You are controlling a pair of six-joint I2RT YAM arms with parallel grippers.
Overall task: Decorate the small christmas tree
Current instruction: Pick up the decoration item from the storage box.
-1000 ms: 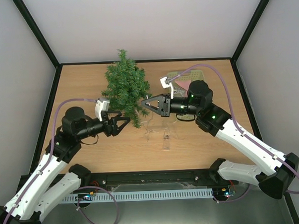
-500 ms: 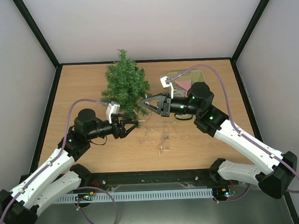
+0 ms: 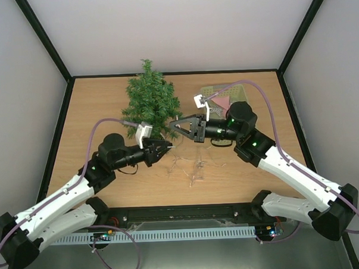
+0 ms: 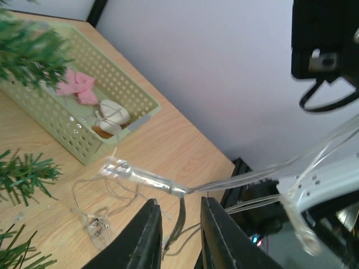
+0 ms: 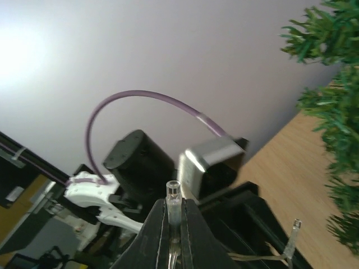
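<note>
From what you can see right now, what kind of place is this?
Probably a robot test cell, not a home: plain white walls box in a wooden table, with the left arm and right arm bolted at its near edge.

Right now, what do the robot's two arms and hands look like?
The left arm and right arm are white near the base, black at joints and wrists. A purple cable loops along each. The left hand and right hand are black two-fingered wedges.

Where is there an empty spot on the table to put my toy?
Bare wood: left of the small christmas tree up to the table's left edge, and right of the basket. In front of the tree it is crowded with the light string.
</note>
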